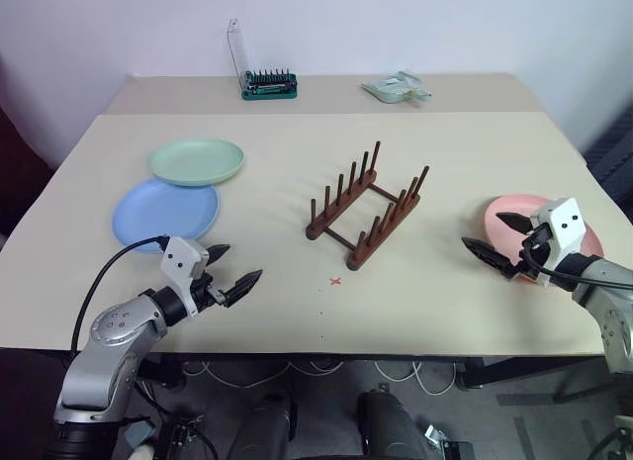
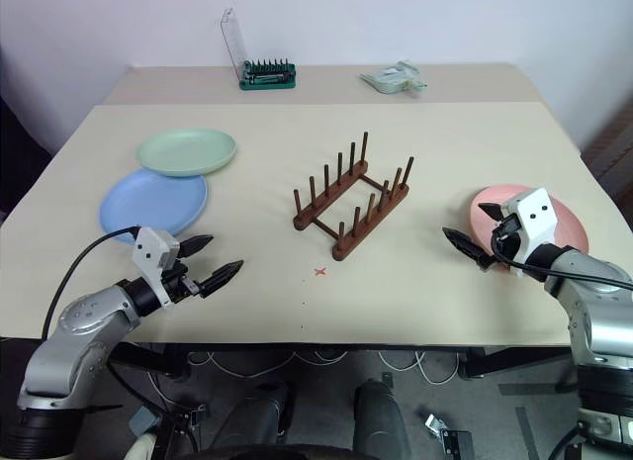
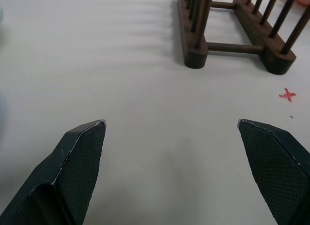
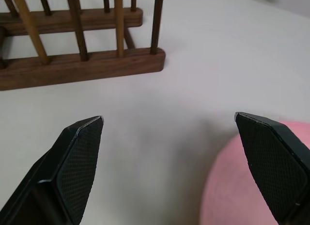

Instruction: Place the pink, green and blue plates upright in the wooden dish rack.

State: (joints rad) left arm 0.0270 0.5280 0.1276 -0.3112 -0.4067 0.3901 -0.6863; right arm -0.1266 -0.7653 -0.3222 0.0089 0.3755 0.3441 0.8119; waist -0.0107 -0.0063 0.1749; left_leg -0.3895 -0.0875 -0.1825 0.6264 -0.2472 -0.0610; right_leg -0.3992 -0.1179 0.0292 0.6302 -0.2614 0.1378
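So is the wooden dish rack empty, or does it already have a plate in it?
Empty. The wooden dish rack shows only bare pegs; the green plate, blue plate and pink plate lie flat on the table.

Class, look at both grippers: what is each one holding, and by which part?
Nothing is held. The left gripper and right gripper are both open and empty.

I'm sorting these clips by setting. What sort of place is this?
Probably a lab or workshop test bench, not a kitchen: a bare beige table against a plain wall, a screwdriver-bit case at the back, loose cables underneath.
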